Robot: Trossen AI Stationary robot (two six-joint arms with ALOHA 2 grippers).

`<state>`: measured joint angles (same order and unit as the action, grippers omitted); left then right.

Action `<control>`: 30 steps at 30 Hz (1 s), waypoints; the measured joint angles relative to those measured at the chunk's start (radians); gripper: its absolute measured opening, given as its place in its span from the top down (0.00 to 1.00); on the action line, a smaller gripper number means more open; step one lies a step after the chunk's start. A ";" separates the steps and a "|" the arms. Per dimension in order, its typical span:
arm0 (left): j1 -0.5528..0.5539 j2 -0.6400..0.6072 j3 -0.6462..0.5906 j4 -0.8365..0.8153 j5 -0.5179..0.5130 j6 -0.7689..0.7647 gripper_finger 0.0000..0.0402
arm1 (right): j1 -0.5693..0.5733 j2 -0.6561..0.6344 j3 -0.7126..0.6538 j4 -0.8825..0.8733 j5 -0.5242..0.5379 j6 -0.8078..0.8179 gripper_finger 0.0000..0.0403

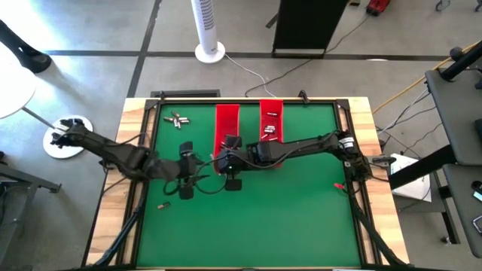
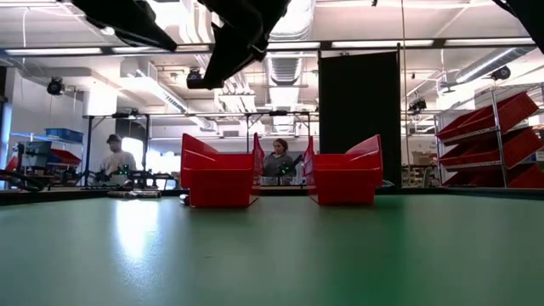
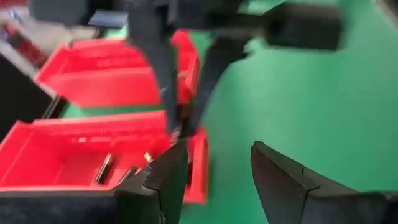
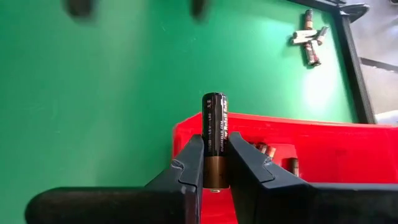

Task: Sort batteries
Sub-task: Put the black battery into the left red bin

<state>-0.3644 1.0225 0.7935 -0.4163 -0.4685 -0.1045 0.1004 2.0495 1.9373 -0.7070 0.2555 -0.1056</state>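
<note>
green table (image 1: 248, 211) w/ two red trays (image 1: 227, 124) side by side at the far end. right gripper (image 4: 214, 165) over left tray's near end, clamped on a black-copper battery (image 4: 214, 134). left gripper (image 3: 217, 168) just beside, fingers apart, nothing in it. loose batteries (image 1: 178, 118) near far-left corner.

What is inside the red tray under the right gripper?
In the right wrist view, a few batteries lie inside the red tray. The right gripper and the battery it holds cover the rest of the tray's inside.

white tower fan (image 1: 208, 28), black cabinet (image 2: 359, 115), seated person (image 2: 280, 161)
</note>
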 joint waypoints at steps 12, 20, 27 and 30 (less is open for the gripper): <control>0.158 0.138 0.070 -0.050 0.184 0.062 0.61 | 0.015 0.000 -0.001 -0.002 -0.002 0.000 0.90; 0.181 0.198 0.071 -0.029 0.190 0.076 0.61 | 0.015 0.000 -0.002 0.000 -0.002 0.000 0.90; 0.189 0.208 0.071 0.009 0.188 0.092 0.61 | 0.015 0.000 -0.003 0.000 -0.002 0.009 0.90; 0.190 0.208 0.070 0.019 0.173 0.094 0.61 | 0.015 -0.001 -0.005 0.001 -0.002 0.008 0.90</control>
<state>-0.1743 1.2305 0.8639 -0.3968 -0.2955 -0.0102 0.1158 2.0484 1.9328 -0.7056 0.2535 -0.0972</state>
